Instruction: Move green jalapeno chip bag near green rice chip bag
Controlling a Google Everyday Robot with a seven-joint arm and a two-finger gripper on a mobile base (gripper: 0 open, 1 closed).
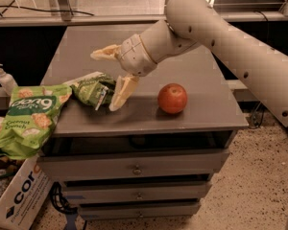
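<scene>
The green jalapeno chip bag is small, dark green and wrinkly. It lies on the grey cabinet top near its front left corner, touching the green rice chip bag. That large light-green bag with white lettering hangs over the cabinet's left front edge. My gripper is open just right of the small bag. One finger points left above it, the other finger rests beside the bag's right edge. Neither finger holds the bag.
A red apple sits on the cabinet top right of the gripper. A soap pump bottle stands at the far left. A cardboard box lies on the floor at lower left. Drawers are below the top.
</scene>
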